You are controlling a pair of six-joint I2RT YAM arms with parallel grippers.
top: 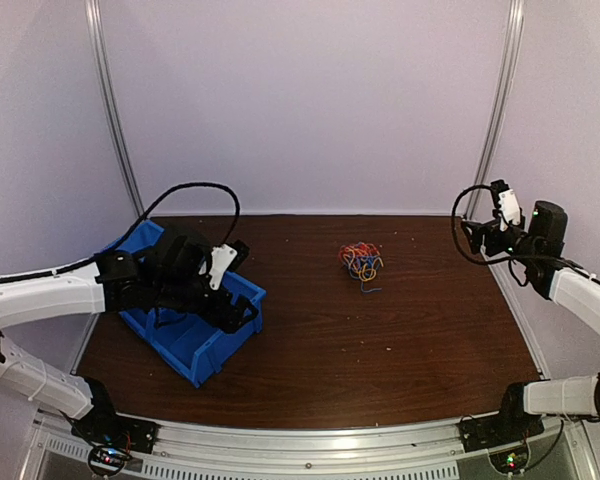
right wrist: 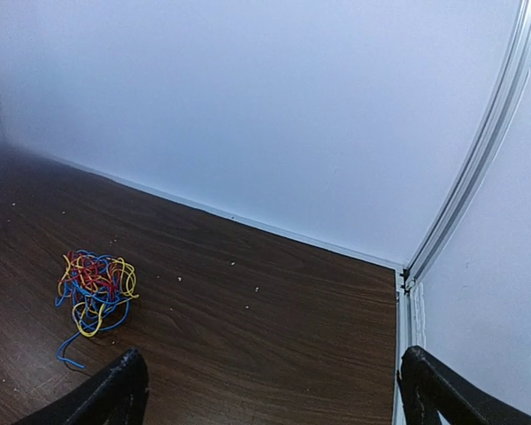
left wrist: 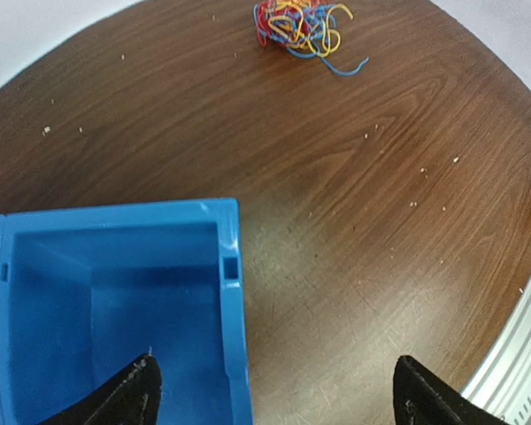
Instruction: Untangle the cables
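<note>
Left fingers (left wrist: 128,394): spread, empty.
Right fingers (right wrist: 115,394): spread, empty.
Cables (top: 361,262): one knot, well ahead of both.
Risk: knot tightened by one-sided pull.

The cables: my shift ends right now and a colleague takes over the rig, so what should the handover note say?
Grippers: the left gripper has its jaws open and empty, above a corner of the blue bin on the left side of the table. The right gripper has its jaws open and empty, held up at the right edge.
Things: the cables lie as one red, blue and yellow knot right of centre, toward the back, with a blue end trailing out. Neither arm touches them.
Done: nothing visible; no strand is separated.
Left: all the untangling.
</note>
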